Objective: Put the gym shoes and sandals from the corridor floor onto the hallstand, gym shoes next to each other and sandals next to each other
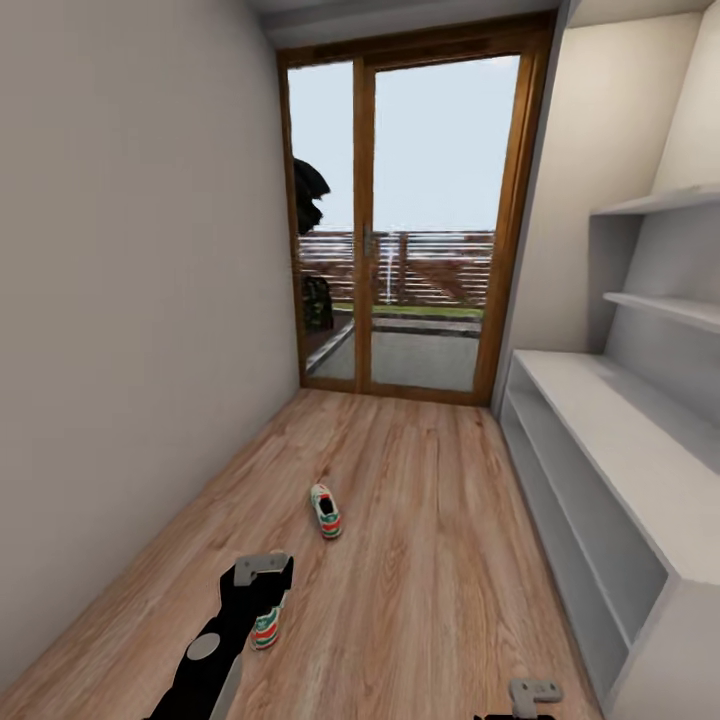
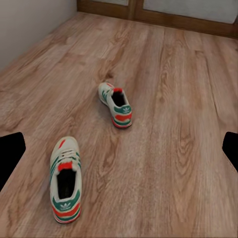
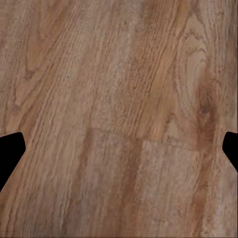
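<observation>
Down at the near edge of the head view, the left gripper on its black arm hangs over the light brown wood-plank corridor floor, covering part of the nearer white lace-up gym shoe with green stripes and a red-orange heel. From the left wrist view its two dark fingertips sit way out at opposite edges, so the fingers are spread wide with nothing between them, and that nearer shoe lies just off to one side on the planks, heel toward the camera. The right gripper barely pokes in at the bottom edge of the head view; its wrist view has black fingertips spread just as far apart over bare wood grain. A bit further along, the second matching gym shoe sits in the middle of the floor, well apart from the first, with loads of open plank all round it. Along the right wall runs the pale grey-white hallstand with a bench top, two low open shelves and floating wall shelves above, its front edge straight and nothing on it that I can see. On the left is a plain beige wall. At the far end sits a wood-framed glass door with a slatted fence outside.
</observation>
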Robot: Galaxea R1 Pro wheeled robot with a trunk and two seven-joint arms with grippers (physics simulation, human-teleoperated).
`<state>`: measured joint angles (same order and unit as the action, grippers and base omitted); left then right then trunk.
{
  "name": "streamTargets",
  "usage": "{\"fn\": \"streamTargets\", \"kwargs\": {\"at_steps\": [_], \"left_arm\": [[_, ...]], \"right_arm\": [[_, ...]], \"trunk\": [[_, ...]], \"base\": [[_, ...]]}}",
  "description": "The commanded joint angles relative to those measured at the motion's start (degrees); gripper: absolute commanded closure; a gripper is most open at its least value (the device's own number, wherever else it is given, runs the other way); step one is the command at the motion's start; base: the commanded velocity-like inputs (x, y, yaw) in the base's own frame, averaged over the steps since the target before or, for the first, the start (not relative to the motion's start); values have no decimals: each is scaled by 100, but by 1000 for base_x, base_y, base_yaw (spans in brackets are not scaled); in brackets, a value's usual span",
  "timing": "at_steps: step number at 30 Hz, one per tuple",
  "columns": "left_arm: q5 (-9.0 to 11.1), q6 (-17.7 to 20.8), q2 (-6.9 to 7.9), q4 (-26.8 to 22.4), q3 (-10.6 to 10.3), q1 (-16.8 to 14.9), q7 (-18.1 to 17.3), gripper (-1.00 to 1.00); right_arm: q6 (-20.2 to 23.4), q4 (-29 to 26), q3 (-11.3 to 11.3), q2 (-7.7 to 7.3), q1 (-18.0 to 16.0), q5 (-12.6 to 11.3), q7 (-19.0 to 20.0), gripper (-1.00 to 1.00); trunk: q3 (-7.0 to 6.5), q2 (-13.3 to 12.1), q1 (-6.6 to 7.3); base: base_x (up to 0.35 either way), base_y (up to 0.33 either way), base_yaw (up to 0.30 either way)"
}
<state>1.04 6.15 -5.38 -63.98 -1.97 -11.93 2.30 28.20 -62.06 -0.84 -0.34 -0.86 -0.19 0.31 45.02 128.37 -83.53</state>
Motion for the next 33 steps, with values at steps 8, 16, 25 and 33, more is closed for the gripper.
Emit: {"fn": "streamTargets", "kwargs": {"at_steps": [8, 16, 25, 33], "left_arm": [[11, 36, 2, 8, -20, -2, 25, -100], [18, 36, 2, 9, -22, -2, 25, -100], [19, 36, 2, 4, -23, -2, 25, -100], [21, 36, 2, 6, -23, -2, 25, -100]], "right_arm": [[28, 0, -4, -13, -2, -7, -4, -100], [28, 1, -4, -18, -2, -3, -8, -100], [28, 1, -4, -19, -2, 1, -9, -100], [28, -8, -4, -19, -2, 22, -13, -100]], "trunk": [[7, 3, -2], [7, 3, -2], [22, 3, -2], [38, 3, -2]], "base": [[280, -223, 190], [150, -91, 283], [36, -6, 288], [298, -58, 253]]}}
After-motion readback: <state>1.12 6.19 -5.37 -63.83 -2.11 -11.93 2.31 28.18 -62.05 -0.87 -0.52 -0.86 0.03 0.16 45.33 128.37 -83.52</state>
